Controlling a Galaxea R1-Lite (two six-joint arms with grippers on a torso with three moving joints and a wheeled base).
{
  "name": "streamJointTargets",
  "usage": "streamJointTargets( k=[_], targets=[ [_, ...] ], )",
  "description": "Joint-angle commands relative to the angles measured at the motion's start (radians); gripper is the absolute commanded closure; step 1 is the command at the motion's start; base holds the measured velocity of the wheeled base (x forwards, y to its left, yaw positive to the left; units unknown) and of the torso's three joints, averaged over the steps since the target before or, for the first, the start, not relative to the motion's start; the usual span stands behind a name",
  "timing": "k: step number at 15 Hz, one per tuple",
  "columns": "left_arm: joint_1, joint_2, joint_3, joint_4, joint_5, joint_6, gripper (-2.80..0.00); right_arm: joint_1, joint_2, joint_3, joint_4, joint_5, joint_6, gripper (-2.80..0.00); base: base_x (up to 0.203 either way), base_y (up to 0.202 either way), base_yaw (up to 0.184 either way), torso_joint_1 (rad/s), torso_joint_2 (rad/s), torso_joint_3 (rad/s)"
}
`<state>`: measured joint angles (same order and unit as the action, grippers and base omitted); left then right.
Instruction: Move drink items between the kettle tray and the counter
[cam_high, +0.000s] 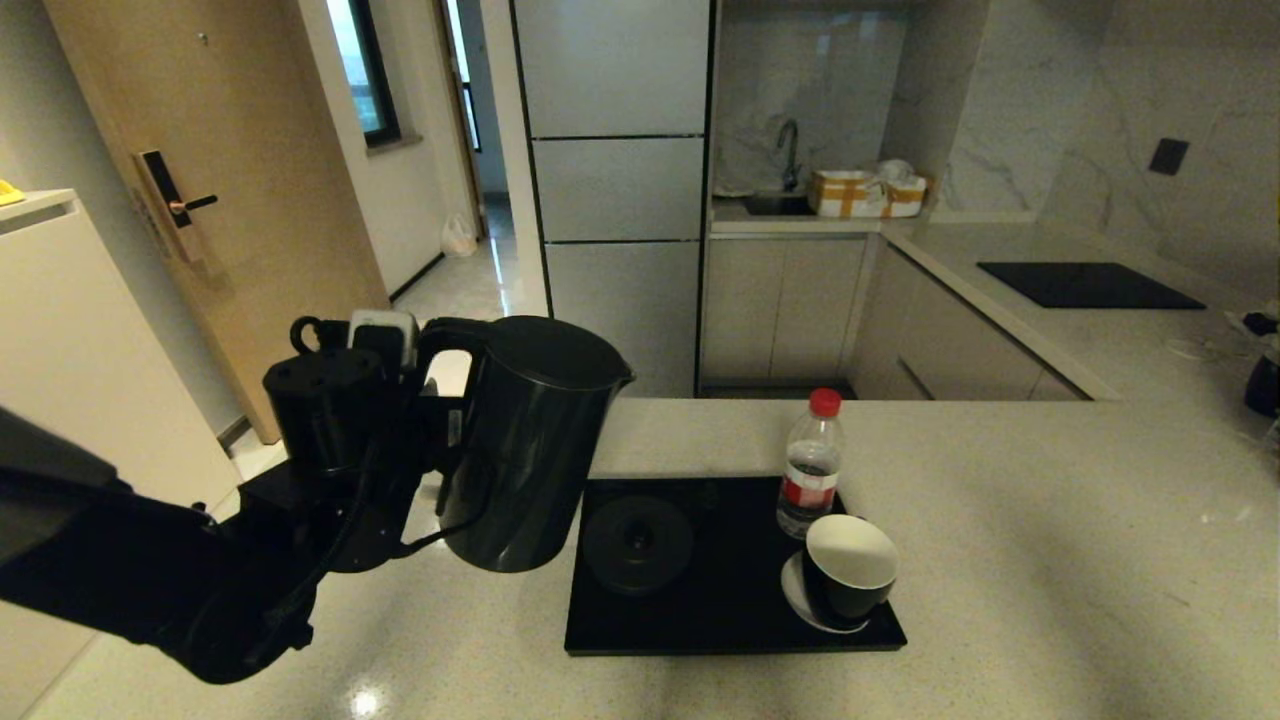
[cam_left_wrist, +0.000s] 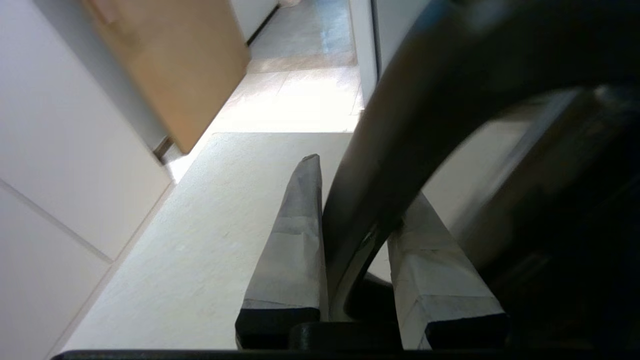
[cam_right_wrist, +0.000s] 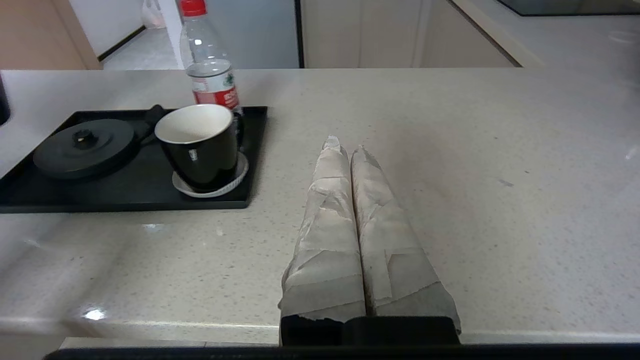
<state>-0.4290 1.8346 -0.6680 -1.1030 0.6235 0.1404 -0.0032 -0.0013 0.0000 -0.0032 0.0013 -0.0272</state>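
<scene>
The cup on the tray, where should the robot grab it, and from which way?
The cup has its handle toward the bottle and stands upright on a saucer, so pinching its rim from above probably suits best. The bottle stands close behind it, so a side approach from there looks crowded. The shut right end effector is nearest.

The right pincer (cam_right_wrist: 345, 145) is hovering over the speckled beige worktop (cam_right_wrist: 450, 165), its two tape-wrapped fingers (cam_right_wrist: 330, 235) pressing together. The black kettle tray (cam_right_wrist: 125, 192) is lying on the worktop well apart from the pincer. On that tray, the round kettle base (cam_right_wrist: 82, 147) is sitting beside a black cup (cam_right_wrist: 199, 146) on a white saucer (cam_right_wrist: 235, 180), and a red-capped bottle (cam_right_wrist: 207, 65) is standing just behind the cup.
</scene>
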Motion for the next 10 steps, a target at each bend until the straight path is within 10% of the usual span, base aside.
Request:
streamJointTargets(
  k=[1,10],
  targets=[
    [-0.050,-0.004,-0.037,0.008,0.009,-0.001,0.00,0.000,0.000,0.000,0.000,0.000,0.000,0.00,0.000,0.000,0.000,0.000,0.00,0.000],
    [-0.185,0.114,-0.097,0.019,0.024,-0.004,0.00,0.000,0.000,0.000,0.000,0.000,0.001,0.00,0.000,0.000,0.000,0.000,0.00,0.000]
  ],
)
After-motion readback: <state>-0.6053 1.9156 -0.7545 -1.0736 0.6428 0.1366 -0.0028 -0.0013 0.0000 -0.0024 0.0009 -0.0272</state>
